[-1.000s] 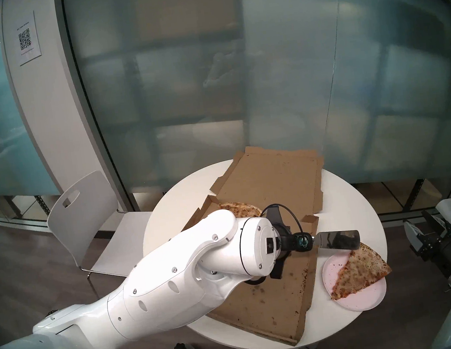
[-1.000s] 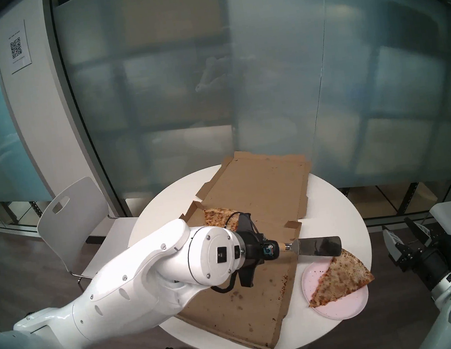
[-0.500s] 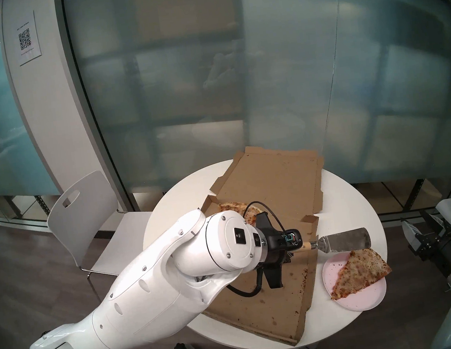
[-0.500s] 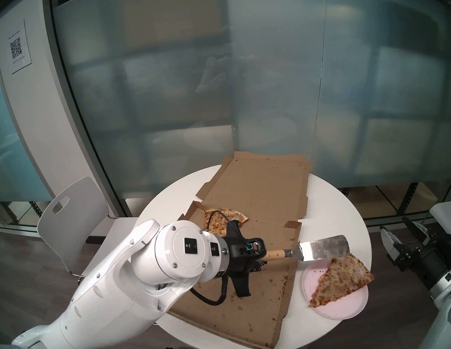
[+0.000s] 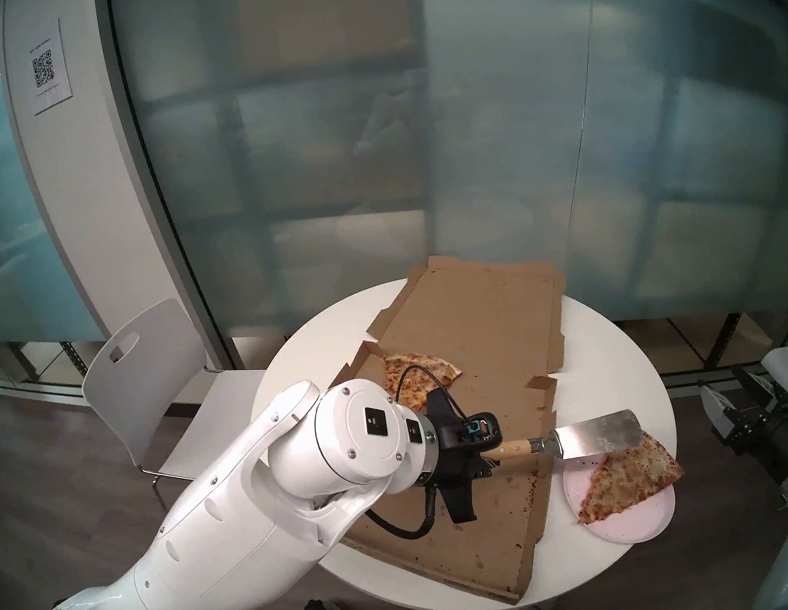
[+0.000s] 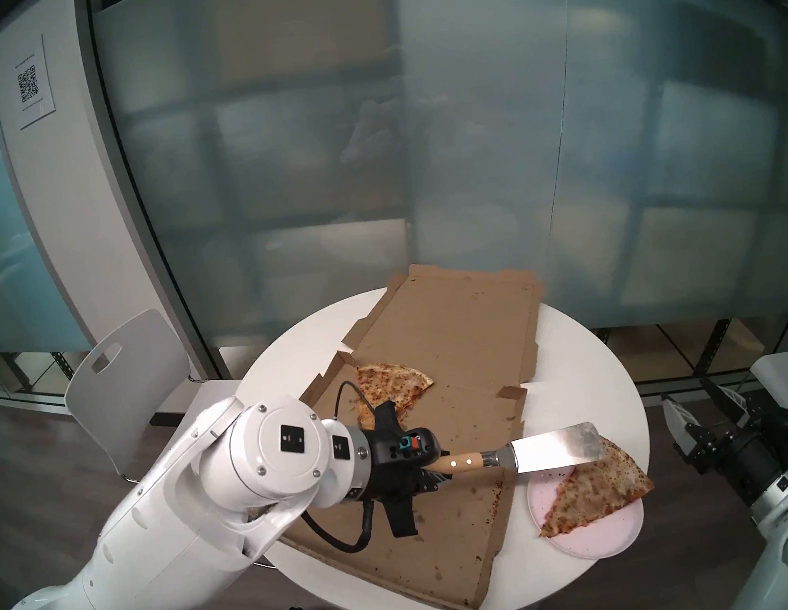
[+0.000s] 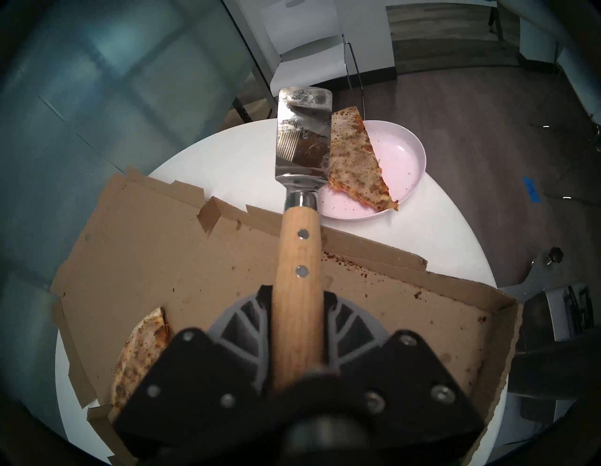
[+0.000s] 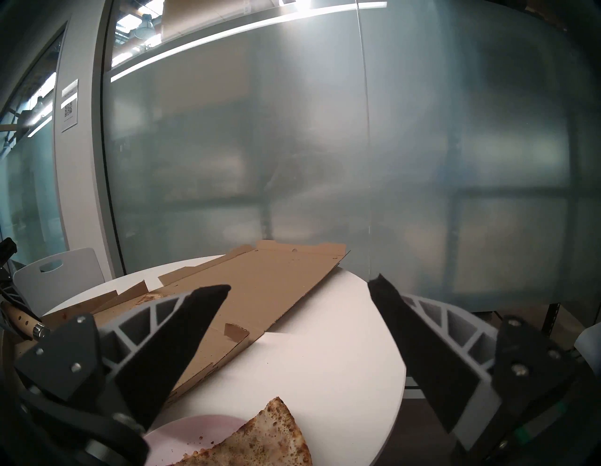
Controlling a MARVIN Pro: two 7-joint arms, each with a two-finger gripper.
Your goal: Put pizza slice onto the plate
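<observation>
Pizza slice (image 5: pixel 627 476) on plate (image 5: pixel 630 523) — beyond left gripper (image 5: pixel 481 452).

pizza slice (image 6: pixel 601 489) on plate (image 6: pixel 607 536) | spatula (image 6: pixel 553 448) blade above plate's far edge

Each arm (image 5: pixel 203 536) has a glossy white shell with silver screws, oval recesses and small black square markings on the round wrist housing (image 5: pixel 363 430). A black cable (image 5: pixel 401 528) loops from the wrist to a black mount carrying a teal and orange connector (image 5: pixel 477 429). The fingers (image 8: pixel 182 328) are black-faced with grey ribbed backing, fastened to dark plates by silver screws.
</observation>
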